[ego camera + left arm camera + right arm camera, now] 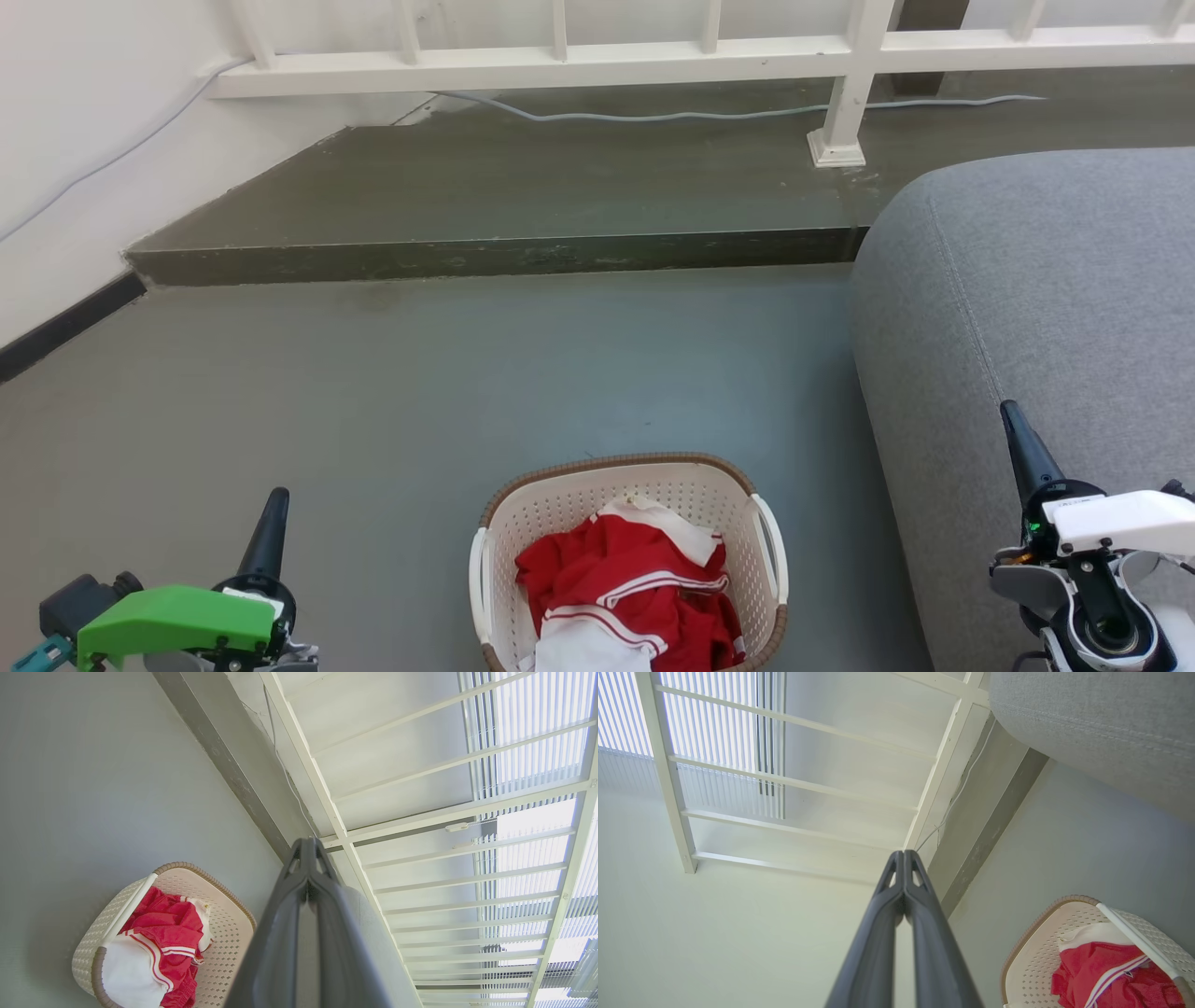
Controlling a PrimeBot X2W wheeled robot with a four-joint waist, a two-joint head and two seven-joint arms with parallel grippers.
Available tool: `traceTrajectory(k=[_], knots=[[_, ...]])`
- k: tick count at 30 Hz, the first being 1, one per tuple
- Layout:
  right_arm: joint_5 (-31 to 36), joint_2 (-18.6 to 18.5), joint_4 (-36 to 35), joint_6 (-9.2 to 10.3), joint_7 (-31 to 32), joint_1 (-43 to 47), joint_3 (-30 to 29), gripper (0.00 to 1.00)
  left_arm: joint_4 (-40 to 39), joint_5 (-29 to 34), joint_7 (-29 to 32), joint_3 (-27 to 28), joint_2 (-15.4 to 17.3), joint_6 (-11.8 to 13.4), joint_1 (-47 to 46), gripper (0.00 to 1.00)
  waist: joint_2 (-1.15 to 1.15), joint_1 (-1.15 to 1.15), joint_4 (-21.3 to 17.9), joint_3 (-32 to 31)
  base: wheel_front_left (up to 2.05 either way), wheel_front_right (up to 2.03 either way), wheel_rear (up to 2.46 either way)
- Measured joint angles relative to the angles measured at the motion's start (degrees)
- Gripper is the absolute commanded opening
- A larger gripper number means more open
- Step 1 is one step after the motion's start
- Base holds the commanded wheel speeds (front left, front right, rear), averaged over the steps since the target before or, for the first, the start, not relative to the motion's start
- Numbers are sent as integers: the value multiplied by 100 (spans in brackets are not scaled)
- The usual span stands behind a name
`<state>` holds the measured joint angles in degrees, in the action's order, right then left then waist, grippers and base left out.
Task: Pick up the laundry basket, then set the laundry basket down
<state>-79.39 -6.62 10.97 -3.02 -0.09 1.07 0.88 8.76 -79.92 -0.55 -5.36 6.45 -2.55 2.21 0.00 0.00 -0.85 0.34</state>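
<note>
- Head view: the laundry basket point(560, 509) stood upright on the grey floor point(373, 392), between the two pincers and forward of neither, touched by neither.
- Left gripper point(275, 499): off to the basket's left with bare floor between them. In the left wrist view its two fingers lay pressed together tip to tip, pinching nothing.
- Right gripper point(1013, 420): out past the basket's right side, over the edge of a grey sofa point(1027, 280). In the right wrist view its fingers were likewise closed on each other and empty.
- Red and white clothes point(625, 579) lay heaped inside the basket. Its white handles faced outward, one toward each pincer.
- Step in hand, as a judgement: not settled. A basket on the floor with both pincers empty and apart fits a basket waiting to be lifted, and equally one lowered and let go.
- Handling: the basket is wider than either pincer, so any lift would likely need both pincers spread and one handle taken on each side, kept level so the load does not shift.
</note>
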Motion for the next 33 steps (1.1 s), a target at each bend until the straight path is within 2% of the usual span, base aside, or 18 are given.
traceTrajectory(k=[23, 33], knots=[[-1607, 112, 322, -313, 224, -327, -352, 0, 434, -1663, 162, 352, -8, -334, -354, 0, 0, 0, 83, -9, 0, 0, 0], [-1633, 113, 371, -321, 225, -336, -371, 0, 525, -1677, 178, 357, -10, -372, -394, 0, 0, 0, 84, -11, 0, 0, 0]])
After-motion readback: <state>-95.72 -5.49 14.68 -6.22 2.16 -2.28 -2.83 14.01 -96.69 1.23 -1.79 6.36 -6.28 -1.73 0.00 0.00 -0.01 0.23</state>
